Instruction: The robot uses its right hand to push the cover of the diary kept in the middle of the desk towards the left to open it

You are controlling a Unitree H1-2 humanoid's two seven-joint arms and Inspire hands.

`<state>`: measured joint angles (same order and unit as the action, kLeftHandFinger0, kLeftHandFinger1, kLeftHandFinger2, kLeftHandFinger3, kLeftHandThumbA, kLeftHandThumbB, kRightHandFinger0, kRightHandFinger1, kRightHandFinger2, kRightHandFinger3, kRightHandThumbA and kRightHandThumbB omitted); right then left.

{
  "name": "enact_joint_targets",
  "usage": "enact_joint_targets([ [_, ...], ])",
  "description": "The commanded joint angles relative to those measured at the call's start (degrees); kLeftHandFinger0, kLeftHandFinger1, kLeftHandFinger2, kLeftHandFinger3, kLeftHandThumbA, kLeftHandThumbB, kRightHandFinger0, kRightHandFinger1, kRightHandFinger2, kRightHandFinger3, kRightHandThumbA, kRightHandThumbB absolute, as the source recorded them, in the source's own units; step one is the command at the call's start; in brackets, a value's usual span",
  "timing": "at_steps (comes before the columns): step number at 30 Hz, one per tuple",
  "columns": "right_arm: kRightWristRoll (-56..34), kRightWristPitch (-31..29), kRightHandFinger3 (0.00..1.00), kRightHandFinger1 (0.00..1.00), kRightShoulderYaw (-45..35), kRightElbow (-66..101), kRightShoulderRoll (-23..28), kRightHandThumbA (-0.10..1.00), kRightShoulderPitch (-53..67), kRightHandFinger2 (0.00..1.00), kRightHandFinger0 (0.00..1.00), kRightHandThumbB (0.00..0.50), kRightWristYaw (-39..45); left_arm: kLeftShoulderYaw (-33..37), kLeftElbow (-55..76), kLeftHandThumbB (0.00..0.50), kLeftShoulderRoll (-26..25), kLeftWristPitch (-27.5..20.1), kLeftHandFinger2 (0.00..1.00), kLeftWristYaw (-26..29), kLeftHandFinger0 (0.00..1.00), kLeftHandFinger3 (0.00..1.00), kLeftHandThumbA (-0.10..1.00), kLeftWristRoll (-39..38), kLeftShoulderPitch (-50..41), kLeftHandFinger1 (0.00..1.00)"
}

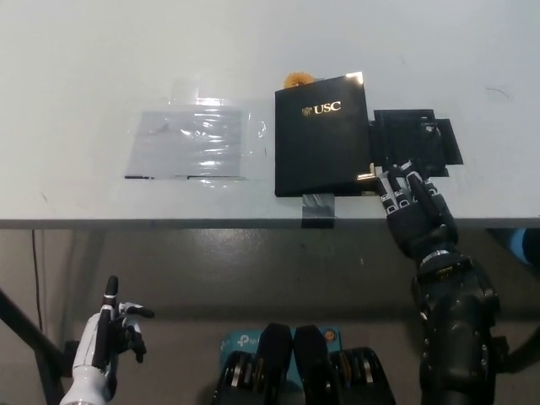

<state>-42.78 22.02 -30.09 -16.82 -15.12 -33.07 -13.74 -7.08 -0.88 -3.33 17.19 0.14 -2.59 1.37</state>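
Note:
A black diary point(324, 135) with gold "USC" lettering lies shut in the middle of the white desk point(84, 67). My black right hand point(412, 209) reaches up from below the desk's front edge, its fingertips point(395, 179) spread and touching the desk beside the diary's lower right corner. It holds nothing. My white left hand point(108, 339) hangs low at the bottom left, below the desk, fingers apart and empty.
A black square holder point(415, 143) lies just right of the diary. A clear plastic sheet point(192, 143) is taped flat to the diary's left. Grey tape point(319, 207) holds the diary at the desk's front edge. Something orange point(297, 80) peeks out behind the diary.

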Motion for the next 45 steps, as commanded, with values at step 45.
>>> enact_joint_targets([
  [45,18.07,-7.86,1.00,1.00,20.18,-13.40,-1.32,1.00,-10.65,1.00,0.98,0.232,-1.18,4.23,0.01,0.350,-1.37,-0.35,0.14,-0.94,0.18,0.32,1.00,1.89,3.26,0.18],
])
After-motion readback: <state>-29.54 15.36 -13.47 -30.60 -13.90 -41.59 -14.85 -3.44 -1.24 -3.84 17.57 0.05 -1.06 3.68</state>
